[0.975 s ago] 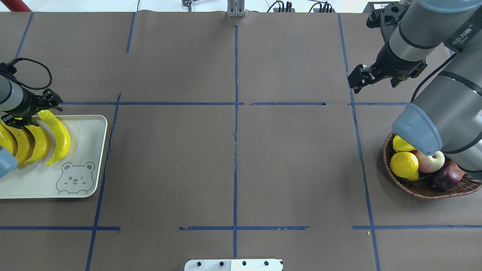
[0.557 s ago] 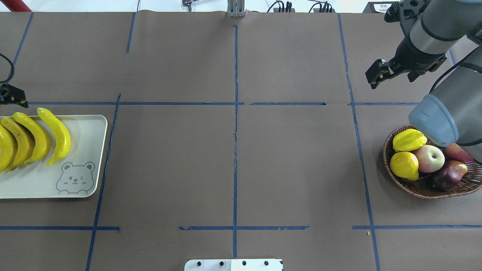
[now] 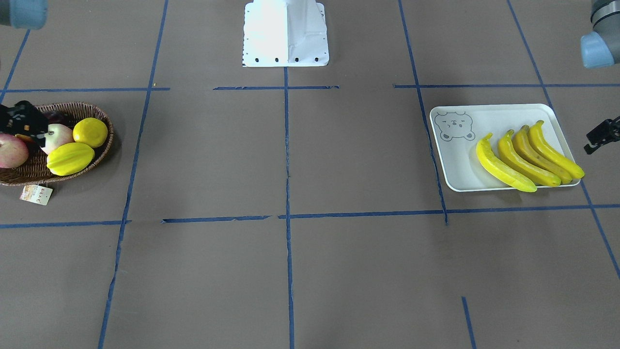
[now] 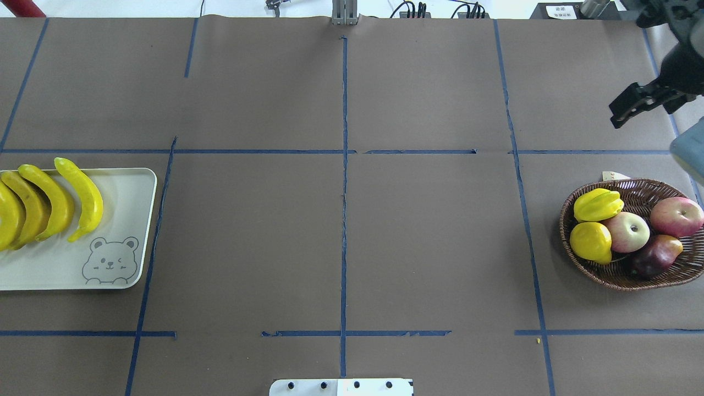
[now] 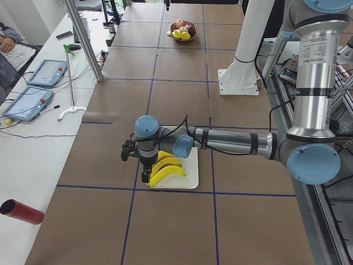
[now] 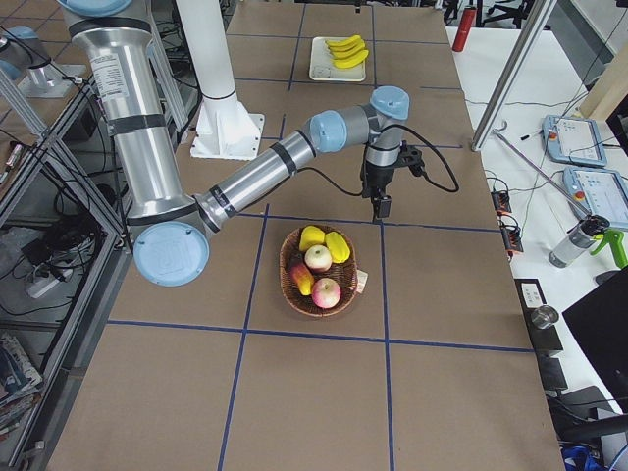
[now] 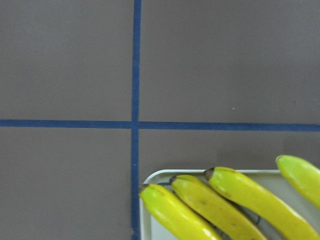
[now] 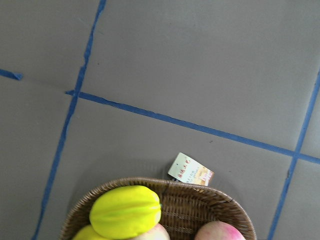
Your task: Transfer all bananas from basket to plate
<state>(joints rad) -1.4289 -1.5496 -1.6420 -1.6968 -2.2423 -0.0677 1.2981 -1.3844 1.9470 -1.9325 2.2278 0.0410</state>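
Note:
Several yellow bananas (image 4: 82, 198) lie side by side on the pale plate (image 4: 66, 269) with the bear drawing, at the table's left; they also show in the front view (image 3: 528, 155) and the left wrist view (image 7: 240, 200). My left gripper (image 3: 600, 136) hangs just outside the plate's far edge, empty; only one finger shows, so I cannot tell its state. My right gripper (image 4: 641, 111) is open and empty, above the table beyond the wicker basket (image 4: 621, 278). No banana shows in the basket.
The basket holds a yellow starfruit (image 4: 598, 204), a lemon (image 4: 590, 241), two apples (image 4: 627, 231) and a dark pear (image 4: 654, 256). A paper tag (image 8: 191, 170) lies by its rim. The robot's white base plate (image 3: 286, 34) is at the near middle.
My left gripper has drawn back off the bananas and out of the overhead view to the left. My right arm has swung right, uncovering the basket. The bananas have not moved.

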